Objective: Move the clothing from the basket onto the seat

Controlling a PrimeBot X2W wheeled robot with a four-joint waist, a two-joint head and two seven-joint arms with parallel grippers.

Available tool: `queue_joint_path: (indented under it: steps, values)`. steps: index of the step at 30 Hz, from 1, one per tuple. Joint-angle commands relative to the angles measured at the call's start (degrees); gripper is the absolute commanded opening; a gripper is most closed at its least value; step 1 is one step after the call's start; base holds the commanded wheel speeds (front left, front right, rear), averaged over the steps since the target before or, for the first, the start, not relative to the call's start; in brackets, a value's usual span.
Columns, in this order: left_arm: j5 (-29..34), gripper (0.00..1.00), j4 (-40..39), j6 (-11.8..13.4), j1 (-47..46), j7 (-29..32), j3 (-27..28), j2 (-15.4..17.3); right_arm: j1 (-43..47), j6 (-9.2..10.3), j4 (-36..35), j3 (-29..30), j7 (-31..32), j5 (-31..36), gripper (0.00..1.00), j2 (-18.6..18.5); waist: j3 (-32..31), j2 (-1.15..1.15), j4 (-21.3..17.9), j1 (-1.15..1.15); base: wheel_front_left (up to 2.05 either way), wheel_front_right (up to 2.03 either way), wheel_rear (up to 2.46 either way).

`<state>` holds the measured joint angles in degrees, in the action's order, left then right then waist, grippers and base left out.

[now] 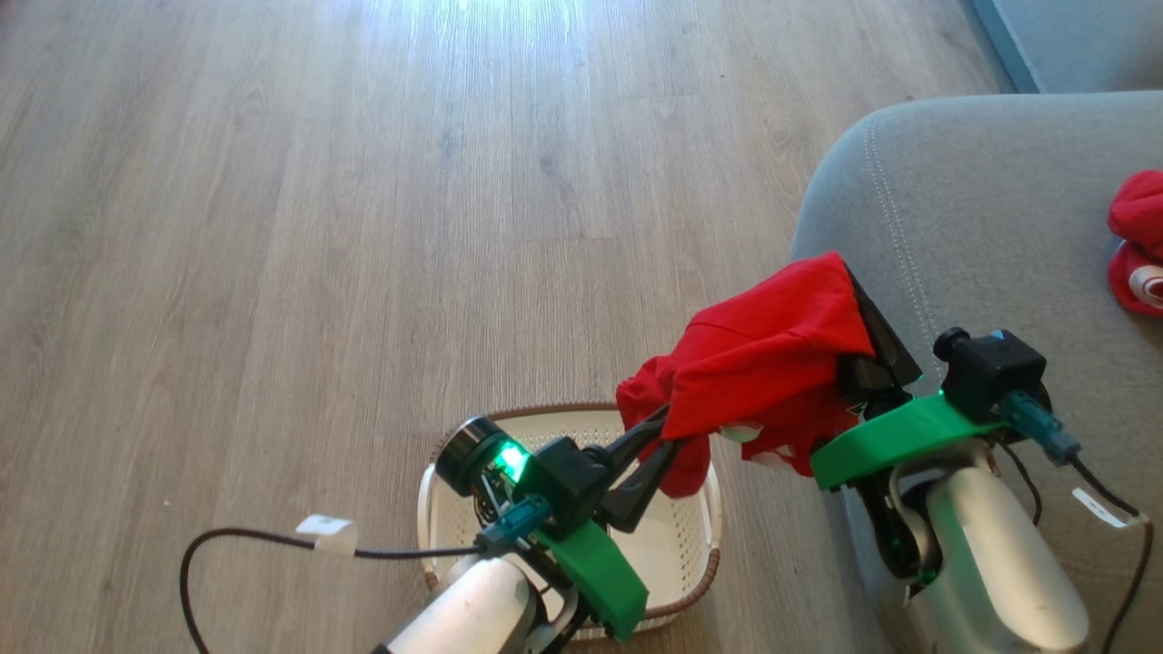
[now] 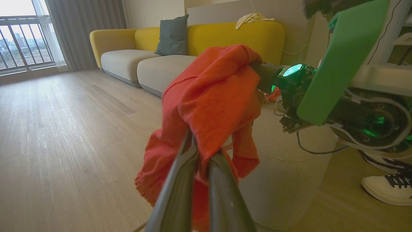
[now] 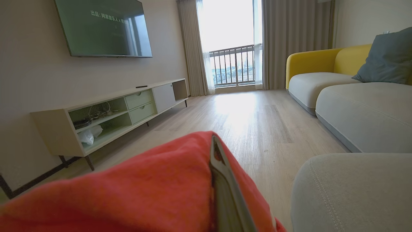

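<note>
Right wrist view shows white Chinese writing, too small to read, on the television (image 3: 103, 27), while the left gripper (image 2: 202, 151) clamps the red garment (image 1: 772, 336) draped over the closed right gripper (image 3: 213, 143).

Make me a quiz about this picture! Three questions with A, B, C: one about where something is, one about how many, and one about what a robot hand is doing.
1. Where does the red garment with white trim lie?
A. on the grey seat
B. in the basket
C. on the floor

2. How many red garments are there?
A. one
B. two
C. four

3. What is the left hand doing?
A. standing wide open
B. gripping a basket handle
C. pinching the plain red garment

Answers:
1 A: it rests on the seat's top.
2 B: one is on the seat, one is in the air.
3 C: its fingers are shut on the cloth, lifted out of the basket.
</note>
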<state>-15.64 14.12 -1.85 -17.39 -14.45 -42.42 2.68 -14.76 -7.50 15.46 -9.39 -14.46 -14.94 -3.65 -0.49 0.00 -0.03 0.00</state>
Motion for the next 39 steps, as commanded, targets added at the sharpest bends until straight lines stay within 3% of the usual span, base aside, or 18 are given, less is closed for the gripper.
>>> queue_joint_path:
  steps: [1, 2, 3, 17, 39]
  values:
    - [0.2, 0.17, -1.4, -0.2, -1.1, -0.5, 2.0, 0.2, -1.7, 0.01, -1.6, -1.2, -0.5, -1.4, 0.00, 0.8, 0.0, 0.00, 0.1, 0.00, 0.00, 0.00, 0.00]
    - [0.2, 0.50, -1.3, 0.0, -1.1, -0.5, 2.1, 0.2, -1.6, 0.01, -1.6, -1.1, -0.5, -2.1, 0.00, 0.8, 0.0, 0.00, 0.1, 0.00, 0.00, 0.00, 0.00]
    - [0.3, 1.00, -1.3, 0.1, -1.0, -0.5, 2.2, 0.2, -1.6, 0.01, -1.5, -1.0, -0.5, -2.5, 0.00, 0.8, 0.1, 0.00, 0.1, 0.00, 0.00, 0.00, 0.00]
    - [1.6, 1.00, 1.2, 0.1, -0.2, -0.5, 4.5, 0.2, -2.7, 0.01, -2.0, 2.5, -0.5, -2.8, 0.00, 0.8, -0.1, 0.00, 0.1, 0.00, 0.00, 0.00, 0.00]
    - [4.7, 1.00, 2.7, -2.5, 5.5, -0.5, 9.6, 0.2, 3.4, 0.01, -1.9, 12.3, -0.5, 2.0, 0.00, 0.8, -0.9, 0.00, -0.7, 0.00, 0.00, 0.00, 0.00]
